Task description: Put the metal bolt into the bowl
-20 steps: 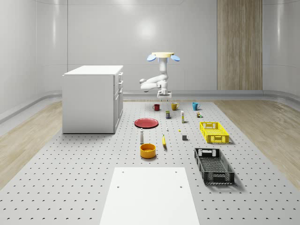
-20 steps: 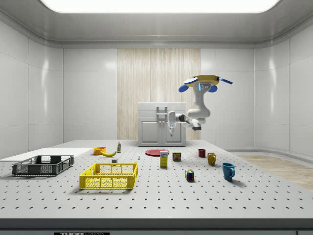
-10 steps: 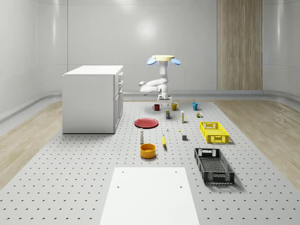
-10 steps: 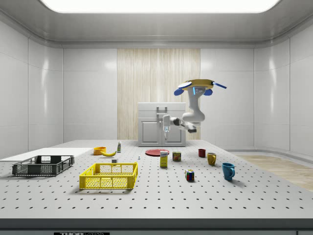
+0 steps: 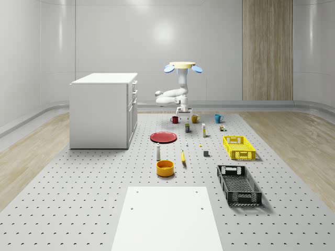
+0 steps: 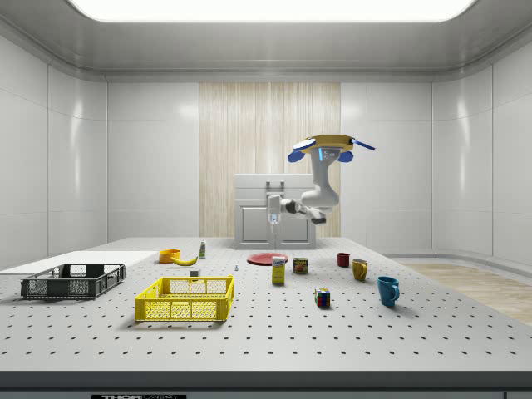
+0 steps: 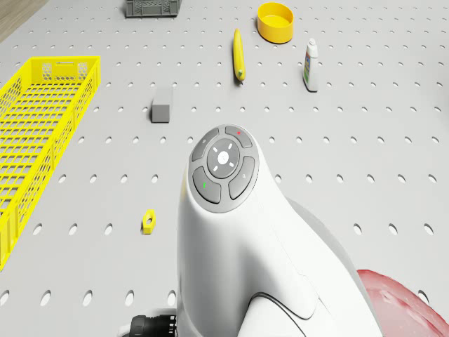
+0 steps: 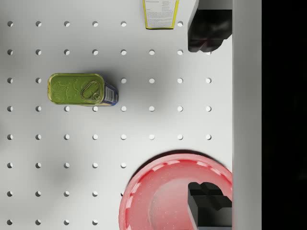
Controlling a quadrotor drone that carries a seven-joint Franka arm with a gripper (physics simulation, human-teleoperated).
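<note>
Drone [image 5: 182, 66] hovers over the table's far end, gripper [image 8: 209, 120] spread wide and empty above the red plate [image 8: 163, 196] and green tin [image 8: 79, 89]. Bolt [image 5: 187, 144] stands mid-table, bowl [image 5: 165, 167] nearer. Risk: small upright bolt topples if descent is off-centre

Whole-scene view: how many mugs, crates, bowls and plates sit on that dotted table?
Mugs: 3 (red, yellow, blue)
Crates: 2 (yellow, black)
Bowls: 1 (orange)
Plates: 1 (red)
Total: 7
</note>
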